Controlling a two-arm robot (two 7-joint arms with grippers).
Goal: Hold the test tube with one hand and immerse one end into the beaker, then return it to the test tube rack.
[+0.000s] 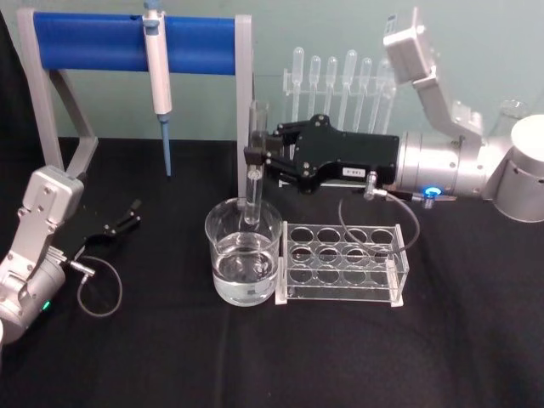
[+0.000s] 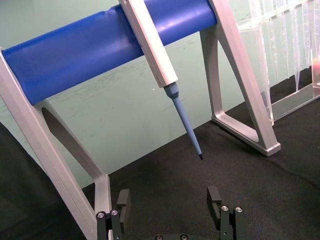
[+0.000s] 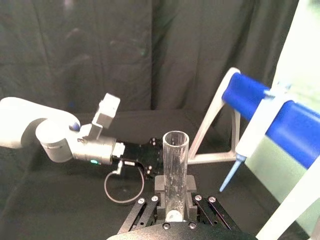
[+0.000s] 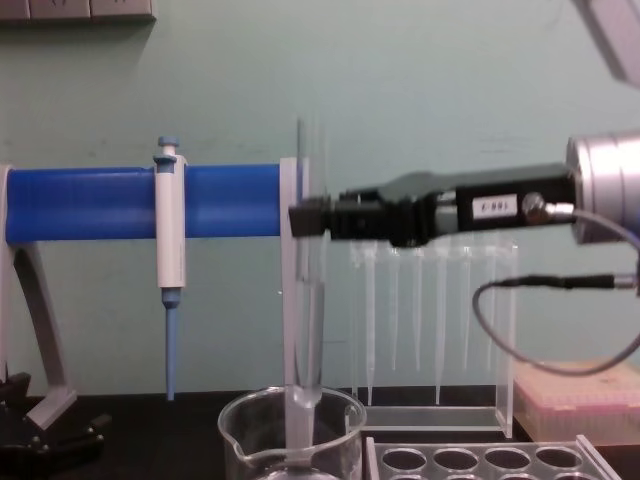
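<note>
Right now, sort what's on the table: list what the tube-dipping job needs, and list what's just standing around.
In use:
test tube, upright in the beaker
beaker
right gripper, shut on the tube
clear rack, for the tube afterwards

Standing around:
left gripper, open, parked
pipettor on the blue stand
plastic pipettes

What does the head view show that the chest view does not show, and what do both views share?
Head view alone: the water level in the wide clear glass beaker and the whole clear rack with round holes.

Chest view alone: a pink box at the lower right.

Both: the right gripper holding the clear glass test tube upright, lower end inside the beaker, the blue-and-white pipettor on the blue bar, and the open left gripper.
</note>
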